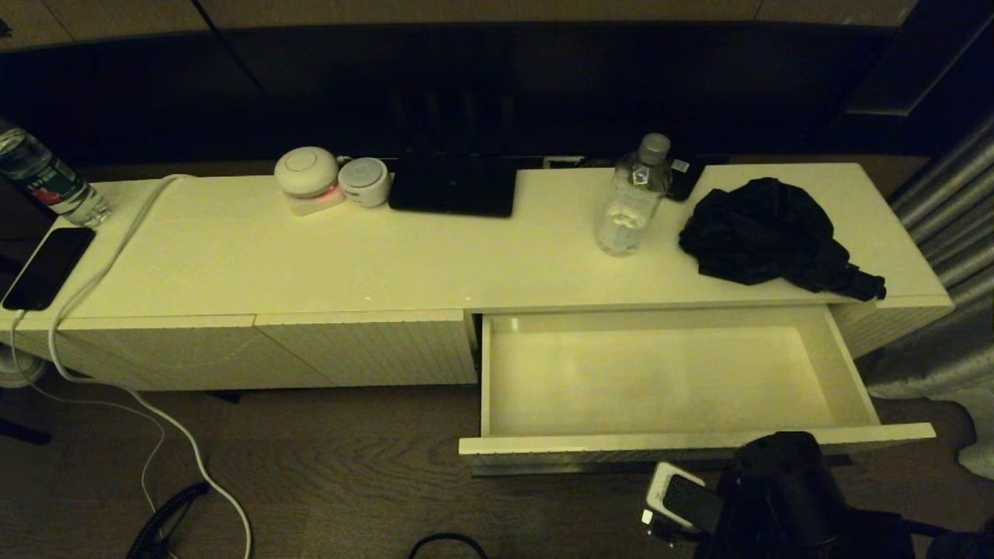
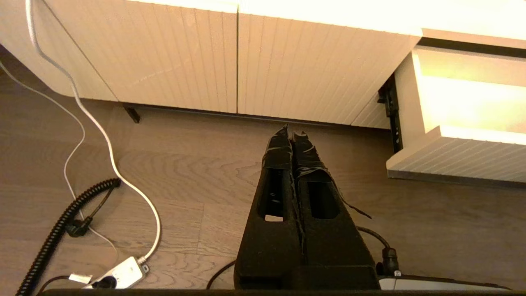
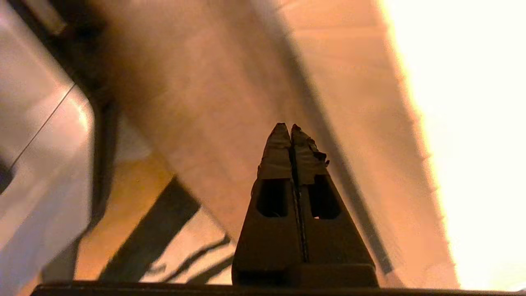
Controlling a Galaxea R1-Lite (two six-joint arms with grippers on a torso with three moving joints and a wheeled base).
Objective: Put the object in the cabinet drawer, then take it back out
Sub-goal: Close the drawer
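Note:
The cabinet (image 1: 466, 256) is a long cream-white sideboard. Its right-hand cabinet drawer (image 1: 660, 380) stands pulled fully out and holds nothing. On the cabinet top behind the drawer stand a clear water bottle (image 1: 633, 194) and a crumpled black folded umbrella (image 1: 769, 233). My right arm (image 1: 776, 497) is low in front of the drawer's front edge. The right gripper (image 3: 289, 127) is shut and empty, close to the drawer's ribbed front (image 3: 370, 123). My left gripper (image 2: 292, 133) is shut and empty above the wooden floor, facing the handleless ribbed panels (image 2: 185, 61), with the drawer (image 2: 460, 158) off to its side.
Two round white devices (image 1: 307, 172) and a dark flat box (image 1: 454, 186) sit at the back of the top. A second bottle (image 1: 46, 182), a phone (image 1: 48, 265) and a white cable (image 1: 116, 256) lie at the far left. Cables (image 2: 61, 222) cross the floor. A curtain (image 1: 955, 202) hangs right.

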